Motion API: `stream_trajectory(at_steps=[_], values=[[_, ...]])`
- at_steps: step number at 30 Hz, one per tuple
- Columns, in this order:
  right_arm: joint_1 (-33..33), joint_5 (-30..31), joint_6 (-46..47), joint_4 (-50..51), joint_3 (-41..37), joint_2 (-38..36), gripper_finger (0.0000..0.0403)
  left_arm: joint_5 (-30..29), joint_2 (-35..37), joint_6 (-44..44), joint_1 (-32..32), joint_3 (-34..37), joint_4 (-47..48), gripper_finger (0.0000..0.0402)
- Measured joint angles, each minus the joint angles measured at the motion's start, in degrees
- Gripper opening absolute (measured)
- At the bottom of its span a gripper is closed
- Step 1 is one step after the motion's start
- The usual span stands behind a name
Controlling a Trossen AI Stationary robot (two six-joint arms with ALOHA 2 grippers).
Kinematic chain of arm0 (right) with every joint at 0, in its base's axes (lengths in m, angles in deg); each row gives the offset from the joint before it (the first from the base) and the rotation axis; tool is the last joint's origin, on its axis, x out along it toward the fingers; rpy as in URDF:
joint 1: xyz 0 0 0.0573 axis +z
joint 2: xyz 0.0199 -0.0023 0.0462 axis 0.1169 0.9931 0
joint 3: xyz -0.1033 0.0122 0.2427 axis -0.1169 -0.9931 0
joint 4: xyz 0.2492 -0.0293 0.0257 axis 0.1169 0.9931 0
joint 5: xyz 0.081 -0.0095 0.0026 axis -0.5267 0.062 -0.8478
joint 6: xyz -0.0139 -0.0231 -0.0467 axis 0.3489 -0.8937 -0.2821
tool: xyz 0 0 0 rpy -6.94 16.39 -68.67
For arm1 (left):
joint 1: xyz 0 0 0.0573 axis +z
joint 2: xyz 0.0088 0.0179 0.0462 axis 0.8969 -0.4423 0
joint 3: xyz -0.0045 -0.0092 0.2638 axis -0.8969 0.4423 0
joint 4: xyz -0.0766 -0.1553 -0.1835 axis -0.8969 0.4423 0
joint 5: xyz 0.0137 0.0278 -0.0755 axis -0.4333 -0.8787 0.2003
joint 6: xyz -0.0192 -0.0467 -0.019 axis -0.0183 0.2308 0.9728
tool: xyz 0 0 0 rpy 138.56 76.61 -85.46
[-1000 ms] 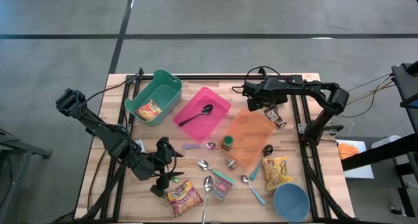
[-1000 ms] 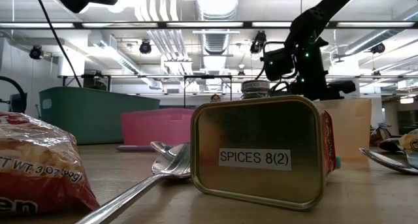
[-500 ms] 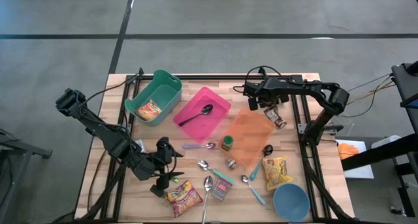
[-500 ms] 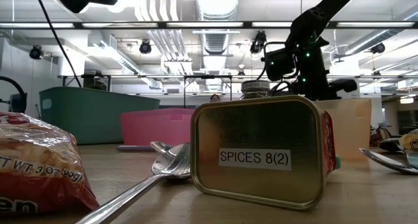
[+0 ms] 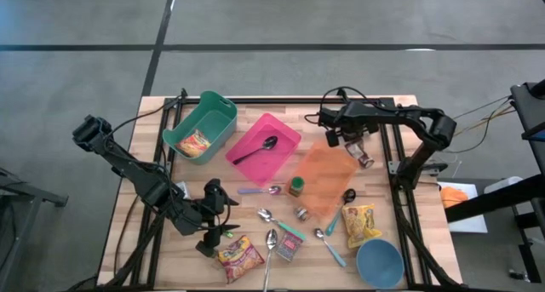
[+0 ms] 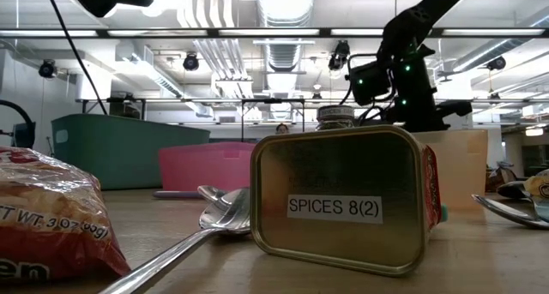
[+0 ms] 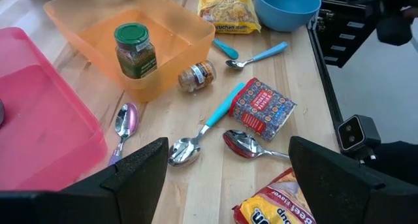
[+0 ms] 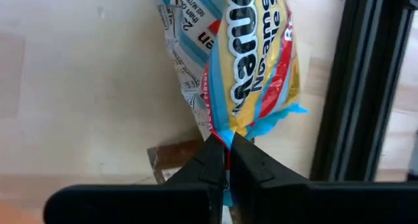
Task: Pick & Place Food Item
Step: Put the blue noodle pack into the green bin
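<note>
Wooden table point(image 5: 255, 258), teal bin point(image 5: 201, 123) – noodle packet point(image 5: 195, 143), pink bin point(image 5: 263, 145) – spoon point(image 5: 256, 149)

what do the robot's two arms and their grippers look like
Both arms are dark, jointed, with black cables trailing at the table's far edge. The left gripper has broad matte black fingers; the right gripper has slim black ones. Green lights glow on the right arm's wrist in the low view.

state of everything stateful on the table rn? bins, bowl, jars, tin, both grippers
right gripper: fingers shut on snack packet
left gripper: fingers open, empty
teal bin: holds a food packet
pink bin: holds a dark spoon
orange bin: holds the green-lid jar
blue bowl: upright, empty
green-lid jar: upright, lid on
small jar: on its side
spice tin: on its side
</note>
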Motion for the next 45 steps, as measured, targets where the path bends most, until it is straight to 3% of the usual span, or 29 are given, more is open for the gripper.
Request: stream_trajectory(at_steps=[18, 26, 33, 40, 45], values=[[12.74, -3.04, -4.18, 0.15, 0.0, -19.44, 0.0008, 0.1, 0.0, -0.15, 0.01, 0.0, 0.0, 0.0317], [15.24, -2.94, -4.0, 0.08, 0.0, -23.93, 0.0008, 0.01, 0.0, -0.15, 0.03, 0.0, -0.04, 0.0317], [15.79, -0.47, -3.7, 0.04, 0.0, -24.47, 0.0008, -0.3, 0.0, -0.2, 0.03, 0.0, -0.03, 0.0317], [15.23, 8.16, -2.13, 0.51, 0.0, -24.58, 0.0008, -0.39, 0.0, -0.33, 0.03, 0.0, -0.02, 0.0317], [13.69, 10.17, -2.35, 2.05, 1.21, -24.76, 0.0008, -0.59, 0.0, -0.33, 0.06, 0.0, -0.02, 0.0317]])
